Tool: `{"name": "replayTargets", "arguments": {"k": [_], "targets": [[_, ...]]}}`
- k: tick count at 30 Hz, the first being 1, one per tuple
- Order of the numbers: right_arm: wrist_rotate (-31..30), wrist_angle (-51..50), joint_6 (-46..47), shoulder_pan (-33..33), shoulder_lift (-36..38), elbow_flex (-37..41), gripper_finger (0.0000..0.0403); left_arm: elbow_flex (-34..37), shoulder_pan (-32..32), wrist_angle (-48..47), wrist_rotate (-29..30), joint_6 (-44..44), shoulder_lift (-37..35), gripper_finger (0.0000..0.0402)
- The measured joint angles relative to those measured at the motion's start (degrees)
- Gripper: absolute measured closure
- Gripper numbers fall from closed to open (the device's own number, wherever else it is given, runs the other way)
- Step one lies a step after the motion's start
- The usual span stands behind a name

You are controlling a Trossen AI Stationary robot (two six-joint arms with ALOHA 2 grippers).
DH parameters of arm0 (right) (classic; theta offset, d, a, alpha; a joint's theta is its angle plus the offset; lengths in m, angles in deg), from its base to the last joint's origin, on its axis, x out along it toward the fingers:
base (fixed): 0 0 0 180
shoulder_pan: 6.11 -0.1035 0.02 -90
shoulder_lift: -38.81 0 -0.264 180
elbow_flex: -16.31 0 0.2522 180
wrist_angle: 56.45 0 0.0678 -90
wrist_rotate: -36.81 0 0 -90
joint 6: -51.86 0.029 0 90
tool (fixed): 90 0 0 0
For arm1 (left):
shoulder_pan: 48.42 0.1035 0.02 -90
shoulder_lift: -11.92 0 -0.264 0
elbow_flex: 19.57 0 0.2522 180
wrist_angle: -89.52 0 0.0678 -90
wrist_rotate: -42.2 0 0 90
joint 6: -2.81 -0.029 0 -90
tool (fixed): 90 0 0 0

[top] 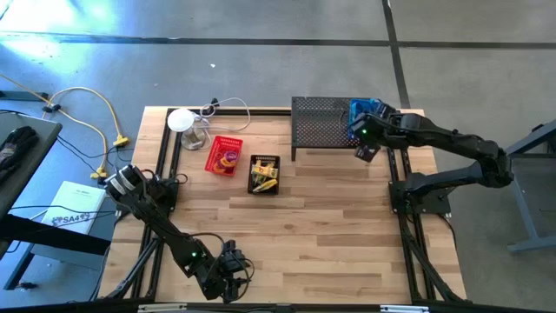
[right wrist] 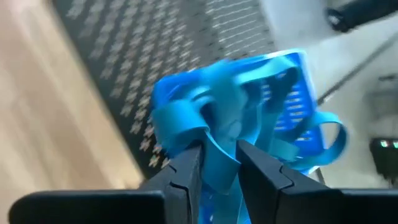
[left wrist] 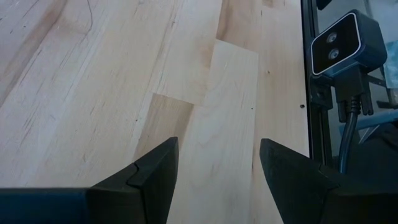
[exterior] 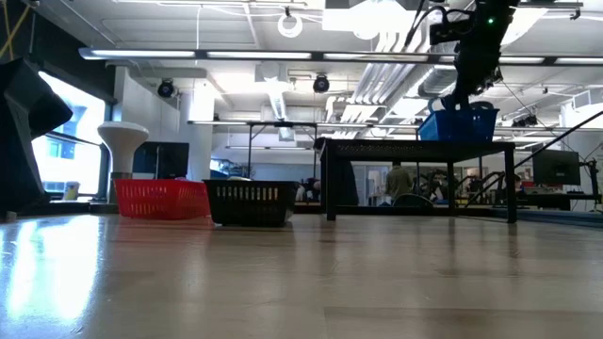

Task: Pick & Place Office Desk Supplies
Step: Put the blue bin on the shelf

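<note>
I have a pale butcher-block wooden table [top: 330, 226] framed in black rails, grey concrete floor around it, and in the low view an open workshop with bright ceiling lights and a person standing far behind; the black perforated-metal shelf [top: 320, 122] stands at the far edge of the table, and on its right end sits a small blue plastic basket [top: 360, 116] with blue band loops spilling over its rim; my right gripper [right wrist: 219, 163] is directly over that basket, its two dark fingers drawn narrow and pinching a blue band [right wrist: 217, 146] between them; the right arm reaches in from the right side, bent at the elbow, wrist tilted down over the shelf; a small red plastic basket [top: 225, 155] holding coloured rings and a small black plastic basket [top: 264, 174] holding yellow-and-black pieces sit side by side left of the shelf, well apart from either gripper; beside them stands a white round object [top: 181, 120] with a cable; my left gripper [left wrist: 217, 171] waits low at the near edge, fingers spread wide over bare wood.
</note>
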Motion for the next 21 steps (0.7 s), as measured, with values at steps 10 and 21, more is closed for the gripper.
{"name": "replayTargets", "arguments": {"k": [10,21], "targets": [[-2.12,0.74,8.22,3.7,-0.04,0.0,0.0315,0.0,0.0,0.0,0.04,0.5,0.0,0.0181],[4.6,1.58,16.72,11.27,-0.04,0.0,0.0315,0.0,0.0,0.0,0.09,0.63,0.0,0.0181]]}}
